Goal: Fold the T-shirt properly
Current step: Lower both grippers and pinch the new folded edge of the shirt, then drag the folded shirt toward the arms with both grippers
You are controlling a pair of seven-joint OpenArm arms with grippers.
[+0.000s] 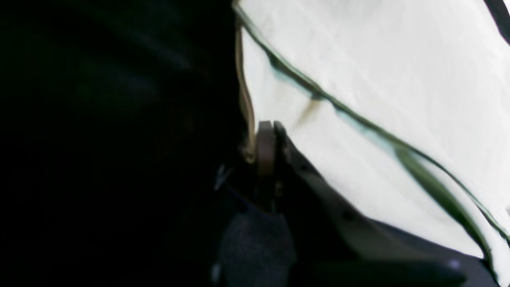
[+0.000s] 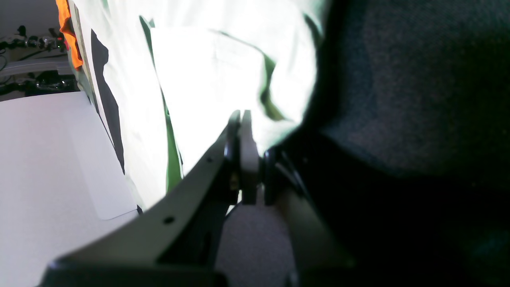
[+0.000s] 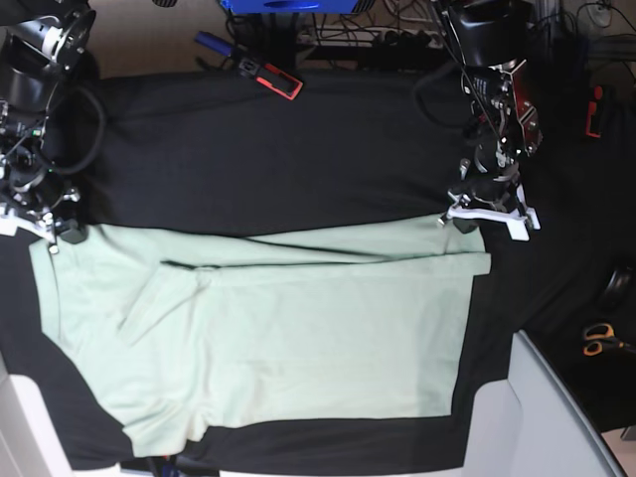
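Both grippers, left [image 3: 481,214] and right [image 3: 42,231], look pinched shut on the far corners of the T-shirt [image 3: 298,338] lying flat on the black table cover [image 3: 258,149]; lengthwise fold underway, next needs synchronized pull toward the far edge.

both wrist views are blurred, the t-shirt [image 2: 223,75] blown out white beside near-black cloth; the base view is evenly lit and sharp.

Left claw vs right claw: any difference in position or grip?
The left claw sits at the T-shirt corner on the base view's right; the right claw sits at the corner on that view's left. Left pinches a thin hem edge; right pinches bunched fabric. Both are shut on cloth.
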